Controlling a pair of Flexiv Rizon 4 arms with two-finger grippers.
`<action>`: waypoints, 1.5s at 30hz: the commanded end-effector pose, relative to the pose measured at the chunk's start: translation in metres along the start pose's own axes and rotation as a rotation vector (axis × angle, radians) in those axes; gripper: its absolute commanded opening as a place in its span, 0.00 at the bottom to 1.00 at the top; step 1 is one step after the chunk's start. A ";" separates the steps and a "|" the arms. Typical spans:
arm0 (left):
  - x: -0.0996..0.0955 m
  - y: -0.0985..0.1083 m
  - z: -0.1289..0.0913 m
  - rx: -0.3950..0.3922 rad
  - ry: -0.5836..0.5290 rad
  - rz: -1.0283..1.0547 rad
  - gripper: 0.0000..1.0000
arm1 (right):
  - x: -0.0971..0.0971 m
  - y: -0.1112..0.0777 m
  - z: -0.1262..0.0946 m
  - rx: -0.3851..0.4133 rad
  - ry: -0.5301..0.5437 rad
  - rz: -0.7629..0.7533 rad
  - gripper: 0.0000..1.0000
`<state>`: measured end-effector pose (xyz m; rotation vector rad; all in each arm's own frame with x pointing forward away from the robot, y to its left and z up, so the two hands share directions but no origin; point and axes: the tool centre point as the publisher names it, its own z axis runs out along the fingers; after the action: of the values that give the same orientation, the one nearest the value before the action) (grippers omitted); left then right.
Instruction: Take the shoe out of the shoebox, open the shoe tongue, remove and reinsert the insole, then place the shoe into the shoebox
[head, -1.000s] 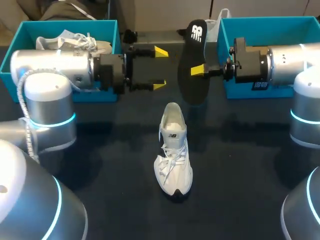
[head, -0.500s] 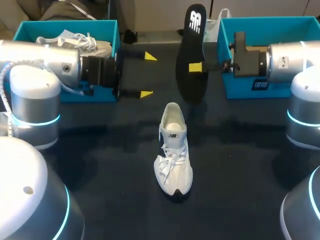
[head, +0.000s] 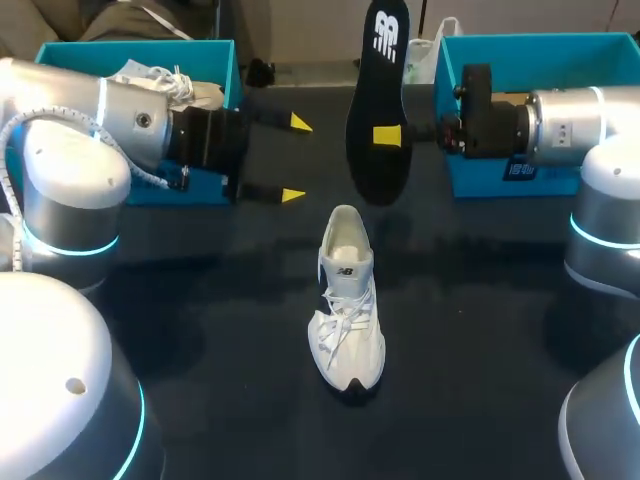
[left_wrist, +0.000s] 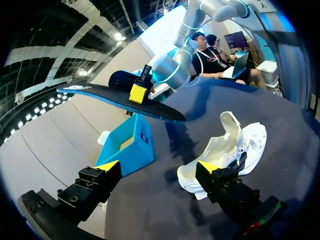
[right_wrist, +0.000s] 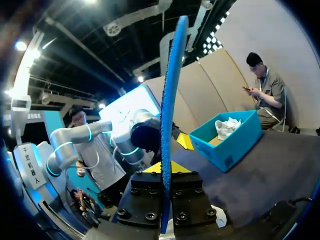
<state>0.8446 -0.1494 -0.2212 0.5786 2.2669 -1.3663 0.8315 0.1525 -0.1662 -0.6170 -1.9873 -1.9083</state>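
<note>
— What did we just do with the insole?

— We lifted it a little higher. Our right gripper was squeezing it tight around its middle. It hung on its edge in the air, above the table and just past the heel of the shoe.

— And our left gripper?

— We pulled it back toward our left side. Its fingers were wide apart and held nothing. By then it was well apart from the insole.

— Where was the shoe?

— It stood on the table between our two arms, with its toe pointing toward us. It had not moved at all. We could look down into its open top.

— So what did that mean for the job?

— We thought the insole was all the way out, so that part was done. Putting it back in came next. The insole was up high, so we would have to bring it down and tip one end into the shoe.

— And the boxes?

— The blue box on our left had another shoe in it. The blue box on our right sat behind our right arm. Our shoe was not in any box yet.
</note>
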 end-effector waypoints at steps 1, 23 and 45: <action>-0.001 0.000 0.000 -0.004 0.004 0.000 1.00 | -0.001 0.001 0.002 0.004 0.000 0.000 0.00; 0.003 0.000 -0.001 -0.015 0.018 -0.012 1.00 | -0.001 0.001 0.002 0.004 0.000 0.000 0.00; 0.060 0.035 0.006 -0.115 0.125 -0.202 1.00 | -0.012 -0.044 0.041 -0.024 0.067 -0.127 0.00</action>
<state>0.8119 -0.1298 -0.2787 0.4136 2.5188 -1.3311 0.8255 0.1878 -0.2090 -0.4294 -2.0128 -1.9909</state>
